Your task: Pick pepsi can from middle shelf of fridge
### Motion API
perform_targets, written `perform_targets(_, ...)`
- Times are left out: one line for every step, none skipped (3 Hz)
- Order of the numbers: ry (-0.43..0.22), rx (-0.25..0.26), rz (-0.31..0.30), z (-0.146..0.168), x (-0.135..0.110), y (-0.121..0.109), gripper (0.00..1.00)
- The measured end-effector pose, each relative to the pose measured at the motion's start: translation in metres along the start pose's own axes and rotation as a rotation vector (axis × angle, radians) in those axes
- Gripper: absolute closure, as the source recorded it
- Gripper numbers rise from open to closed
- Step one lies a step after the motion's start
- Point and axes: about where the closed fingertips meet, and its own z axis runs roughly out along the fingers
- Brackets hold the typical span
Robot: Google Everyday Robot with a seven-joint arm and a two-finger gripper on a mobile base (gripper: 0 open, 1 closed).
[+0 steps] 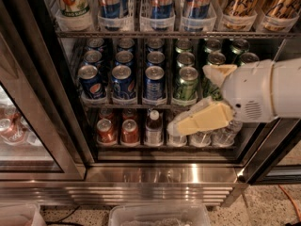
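Note:
The fridge stands open, with a black frame and a steel base. On its middle shelf, three lanes of dark-blue pepsi cans fill the left half; the front ones are at the left, the middle and the right. Green cans fill the right lanes. My gripper reaches in from the right on a white arm, in front of the green cans. Its cream fingers are spread open and hold nothing. It is to the right of the pepsi cans and not touching them.
Tall slim cans stand on the rack above. Below are red-orange cans, a small bottle and water bottles. A glass door stands at the left. Clear bins sit on the floor in front.

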Motion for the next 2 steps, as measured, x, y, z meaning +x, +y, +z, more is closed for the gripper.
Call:
perform_targets(-0.204, 0.055, 0.033, 0.015, -0.008, -0.012, 0.00)
perform_targets(-0.297, 0.047, 0.001, 0.017, -0.036, -0.001, 0.00)
